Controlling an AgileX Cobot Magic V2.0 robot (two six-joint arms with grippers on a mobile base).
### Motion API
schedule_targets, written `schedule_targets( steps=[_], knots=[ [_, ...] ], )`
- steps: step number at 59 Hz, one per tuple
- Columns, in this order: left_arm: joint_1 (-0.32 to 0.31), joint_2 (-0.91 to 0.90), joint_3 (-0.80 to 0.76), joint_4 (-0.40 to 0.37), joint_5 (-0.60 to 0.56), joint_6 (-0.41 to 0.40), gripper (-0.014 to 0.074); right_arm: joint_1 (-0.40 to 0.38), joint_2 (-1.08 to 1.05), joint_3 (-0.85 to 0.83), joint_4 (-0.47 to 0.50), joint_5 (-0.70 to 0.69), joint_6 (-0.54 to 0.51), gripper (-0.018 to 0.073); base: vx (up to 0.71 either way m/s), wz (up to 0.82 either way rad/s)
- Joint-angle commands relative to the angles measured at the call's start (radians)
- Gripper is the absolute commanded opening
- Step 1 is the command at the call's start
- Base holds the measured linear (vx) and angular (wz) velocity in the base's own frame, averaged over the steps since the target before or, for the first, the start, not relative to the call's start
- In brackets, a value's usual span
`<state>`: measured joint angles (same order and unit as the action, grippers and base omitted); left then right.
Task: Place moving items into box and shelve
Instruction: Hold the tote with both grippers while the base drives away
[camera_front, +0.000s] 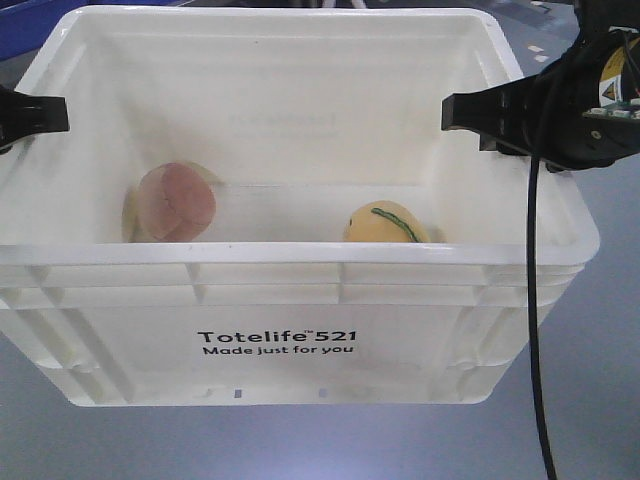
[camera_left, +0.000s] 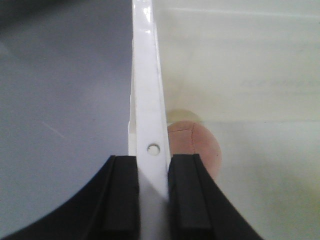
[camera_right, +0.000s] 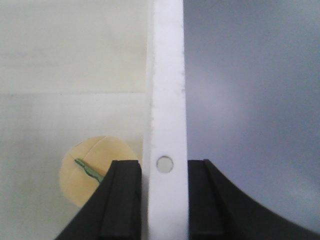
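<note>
The white box (camera_front: 300, 262), printed "Totelife 521", fills the front view. Two moving items lie on its floor: a pink-grey plush ball (camera_front: 177, 203) at the left and a pale yellow ball with a green stripe (camera_front: 385, 225) at the right. My left gripper (camera_front: 30, 115) is shut on the box's left rim (camera_left: 147, 75). Its black pads (camera_left: 122, 195) press both sides of that rim, with the pink ball (camera_left: 200, 145) just inside. My right gripper (camera_front: 480, 112) clamps the right rim (camera_right: 167, 75) the same way, above the yellow ball (camera_right: 85, 167).
A grey surface (camera_front: 600, 400) lies under and around the box. A black cable (camera_front: 535, 300) hangs from the right arm down past the box's right front corner. A blue object (camera_front: 30, 25) shows at the top left behind the box.
</note>
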<state>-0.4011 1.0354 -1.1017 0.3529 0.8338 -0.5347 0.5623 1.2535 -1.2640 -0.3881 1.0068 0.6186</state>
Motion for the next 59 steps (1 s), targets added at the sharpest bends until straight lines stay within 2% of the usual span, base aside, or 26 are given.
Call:
schedule_targets(
  steps=[1,30,59],
  knots=[
    [0.005,-0.025,-0.047,0.118,-0.085,0.006,-0.0022,-0.012,-0.042,-0.039,-0.135,-0.05,-0.006,0.0085,-0.15,0.62],
    [0.005,-0.026,-0.047,0.118,-0.075,0.006,-0.0022,-0.012,-0.042,-0.039,-0.135,-0.05,-0.006,0.0085,-0.12,0.57],
    [0.005,-0.026,-0.047,0.118,-0.057,0.006,-0.0022,-0.012,-0.042,-0.039,-0.135,-0.05,-0.006,0.0085,0.01,0.37]
  ],
)
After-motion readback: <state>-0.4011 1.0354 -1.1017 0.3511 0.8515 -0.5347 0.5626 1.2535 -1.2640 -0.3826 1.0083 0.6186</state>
